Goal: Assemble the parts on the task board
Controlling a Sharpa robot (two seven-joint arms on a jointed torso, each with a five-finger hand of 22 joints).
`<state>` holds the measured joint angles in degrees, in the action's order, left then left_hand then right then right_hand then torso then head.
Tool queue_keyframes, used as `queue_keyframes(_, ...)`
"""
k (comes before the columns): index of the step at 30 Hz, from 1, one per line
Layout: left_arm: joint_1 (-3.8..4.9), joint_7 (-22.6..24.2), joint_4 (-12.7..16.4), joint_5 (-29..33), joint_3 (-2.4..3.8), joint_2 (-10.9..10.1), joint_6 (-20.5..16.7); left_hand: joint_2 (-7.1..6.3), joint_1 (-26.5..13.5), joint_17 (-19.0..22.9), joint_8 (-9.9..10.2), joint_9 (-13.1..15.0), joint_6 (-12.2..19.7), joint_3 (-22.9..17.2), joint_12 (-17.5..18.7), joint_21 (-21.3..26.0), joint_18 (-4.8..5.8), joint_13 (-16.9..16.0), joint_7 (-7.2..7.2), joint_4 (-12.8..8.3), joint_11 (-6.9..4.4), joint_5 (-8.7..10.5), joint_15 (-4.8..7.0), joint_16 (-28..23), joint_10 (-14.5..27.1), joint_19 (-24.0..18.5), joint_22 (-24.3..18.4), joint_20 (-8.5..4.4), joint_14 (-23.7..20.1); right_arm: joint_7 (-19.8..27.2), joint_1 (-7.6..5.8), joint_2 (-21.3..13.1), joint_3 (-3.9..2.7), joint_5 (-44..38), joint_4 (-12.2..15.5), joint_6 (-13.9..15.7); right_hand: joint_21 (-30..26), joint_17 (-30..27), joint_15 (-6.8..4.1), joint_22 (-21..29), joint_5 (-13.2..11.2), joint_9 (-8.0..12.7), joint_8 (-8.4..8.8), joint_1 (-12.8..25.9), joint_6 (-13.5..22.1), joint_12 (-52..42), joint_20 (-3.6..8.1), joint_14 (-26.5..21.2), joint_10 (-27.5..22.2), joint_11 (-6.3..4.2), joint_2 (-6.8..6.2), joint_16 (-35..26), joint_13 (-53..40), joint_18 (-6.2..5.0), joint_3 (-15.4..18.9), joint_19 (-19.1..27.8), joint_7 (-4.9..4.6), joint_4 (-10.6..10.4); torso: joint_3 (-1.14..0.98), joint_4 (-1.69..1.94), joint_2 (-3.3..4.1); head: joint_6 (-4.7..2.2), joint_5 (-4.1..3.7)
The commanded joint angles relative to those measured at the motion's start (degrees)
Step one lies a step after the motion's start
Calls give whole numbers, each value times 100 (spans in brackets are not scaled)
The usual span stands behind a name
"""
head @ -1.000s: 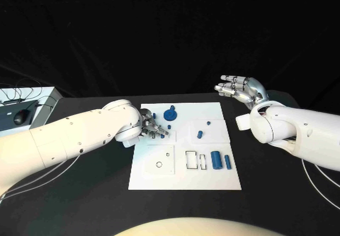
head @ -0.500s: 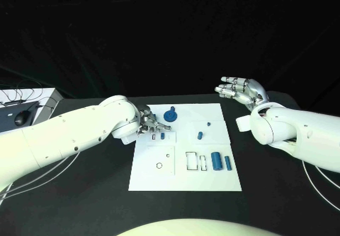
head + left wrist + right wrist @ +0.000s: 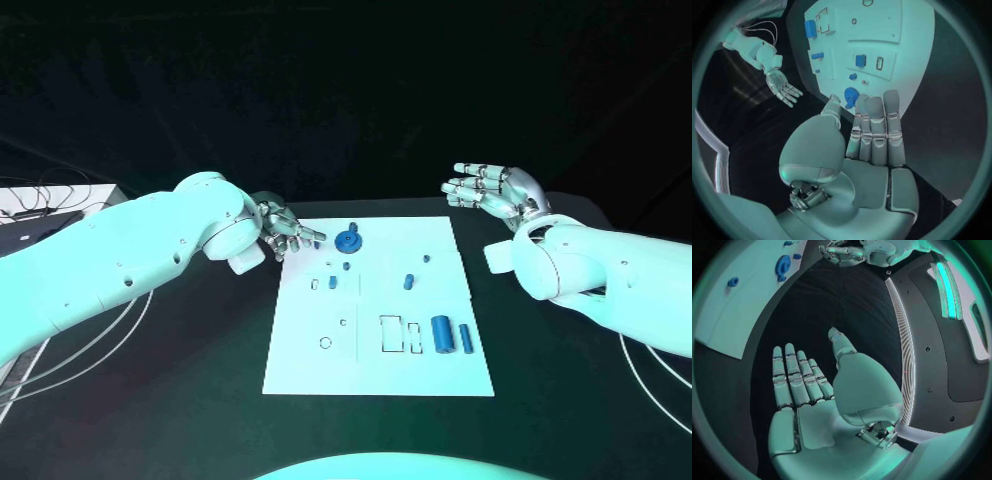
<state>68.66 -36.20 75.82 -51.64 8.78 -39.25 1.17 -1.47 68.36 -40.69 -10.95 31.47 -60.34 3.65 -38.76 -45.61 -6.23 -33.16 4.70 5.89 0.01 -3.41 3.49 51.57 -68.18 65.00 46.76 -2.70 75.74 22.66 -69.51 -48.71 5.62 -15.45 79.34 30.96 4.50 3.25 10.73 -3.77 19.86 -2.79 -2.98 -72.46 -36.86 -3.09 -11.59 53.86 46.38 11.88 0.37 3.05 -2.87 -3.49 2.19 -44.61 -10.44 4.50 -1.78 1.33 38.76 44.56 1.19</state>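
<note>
1. Left hand [image 3: 286, 232]: fingers extended and apart, holding nothing, poised at the far left corner of the task board [image 3: 433, 375], just beside the round blue part [image 3: 348, 239].
2. Right hand [image 3: 495, 190]: palm sideways, fingers spread, empty, well apart from the board off its far right corner.
3. Parts: the round part sits near the far edge; small pieces [image 3: 410, 279] lie mid-board; two blue cylinders [image 3: 441, 334] stand by the rectangular slots [image 3: 391, 333] on the near side.
4. Judgement: the step in hand appears to be picking the small blue piece left of the round part. Recommend descending squarely over it, closing on its sides, and lifting straight to avoid scattering the small pieces nearby.
</note>
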Motion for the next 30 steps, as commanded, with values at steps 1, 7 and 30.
queue_keyframes(1,12,165,-162,-46,18,73,64,-78,-16,53,-208,-209,98,-43,-36,133,-104,200,6,138,5,-1,-32,-97,46,83,-91,5,23,117,1,7,-3,-73,-13,-28,-2,3,-5,1,15,-4,27,-21,-53,20,6,9,51,-3,3,21,-2,8,3,-12,-382,26,6,-1,8,-32,21)
queue_keyframes(7,28,182,-650,-535,35,331,11,-429,-66,39,-398,-565,189,-267,-189,170,-125,396,22,712,22,-6,-46,-95,99,102,-61,31,25,125,1,7,-3,-91,-17,-25,-21,0,1,5,26,-3,28,-22,-49,21,5,-76,42,1,8,18,-1,22,-2,33,-389,41,1,-5,13,-76,50)
queue_keyframes(30,84,321,-2378,-652,-124,1253,494,-859,-234,-96,-650,-720,230,-1036,-432,-41,-122,440,8,768,23,-15,-53,347,234,-41,294,33,-135,125,-16,-33,-5,-98,69,-8,-50,-7,17,11,83,-1,30,0,-20,21,0,-241,17,10,6,10,-1,31,-3,118,-406,57,21,-51,110,-155,90)
